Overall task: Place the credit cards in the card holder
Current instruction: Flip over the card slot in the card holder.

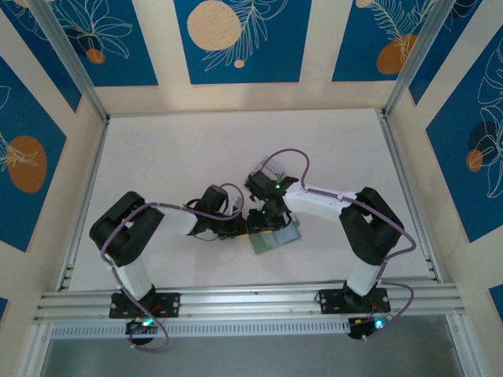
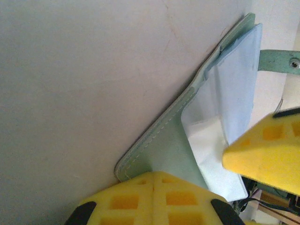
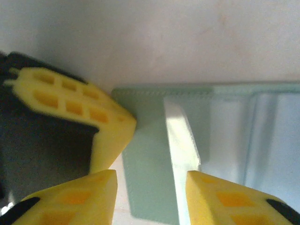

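Left gripper (image 2: pixel 153 182): yellow ribbed fingers are pressed together, pinching a corner of the green cover of the card holder (image 2: pixel 161 150).
Card holder: flat sage-green fold-over wallet with a stitched edge. It lies open near the front middle of the white table (image 1: pixel 196 149), between the two arms' wrists, with pale blue-white inner panels exposed.
Snap tab (image 2: pixel 277 60): narrow green strap with a small metal stud, projecting from the holder's far edge over the table.
Credit card (image 3: pixel 182 136): thin pale plastic rectangle, seen almost edge-on, tilted above the holder's green inner face. Whether its far end sits in a pocket cannot be told.
Right gripper (image 3: pixel 152 182): yellow fingers stand apart with a clear gap. The card's near end lies just beside the right finger, and nothing is clamped.
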Controlling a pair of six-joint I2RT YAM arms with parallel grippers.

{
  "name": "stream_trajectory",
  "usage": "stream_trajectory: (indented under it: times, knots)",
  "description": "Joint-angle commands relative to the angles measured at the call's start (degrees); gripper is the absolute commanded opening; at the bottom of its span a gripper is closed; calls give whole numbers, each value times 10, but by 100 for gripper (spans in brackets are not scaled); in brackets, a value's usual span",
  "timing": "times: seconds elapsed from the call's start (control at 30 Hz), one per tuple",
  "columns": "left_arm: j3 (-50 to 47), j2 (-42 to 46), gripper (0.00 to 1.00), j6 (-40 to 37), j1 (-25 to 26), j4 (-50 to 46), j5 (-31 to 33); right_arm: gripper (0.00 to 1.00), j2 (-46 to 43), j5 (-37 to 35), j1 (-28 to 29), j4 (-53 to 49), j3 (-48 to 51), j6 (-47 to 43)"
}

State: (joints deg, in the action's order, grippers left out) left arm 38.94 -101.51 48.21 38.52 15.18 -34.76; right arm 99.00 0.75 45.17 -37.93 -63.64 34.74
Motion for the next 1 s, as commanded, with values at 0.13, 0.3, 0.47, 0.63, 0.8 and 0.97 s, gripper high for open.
stream_trajectory:
  times: [0.13, 0.3, 0.47, 0.63, 0.8, 0.97]
  knots:
    - [-57, -74, 0, 46, -2, 30, -1, 54, -70, 167, -13, 34, 37, 26]
    - [-60, -68, 0, 44, -6, 28, -3, 61, -113, 162, -37, 26, 57, 22]
    - [-64, -39, 0, 33, -6, 8, 4, 42, -103, 65, -53, -16, 52, 11]
    - [-61, 10, 1, 15, -10, -30, 11, 17, -58, 33, -38, 2, 54, 18]
    - [-55, 24, 1, 1, -20, -48, 2, 10, -22, 2, -35, 26, 76, 40]
    - [-48, 23, 1, -11, -35, -54, -10, 11, -2, 19, -16, 56, 98, 83]
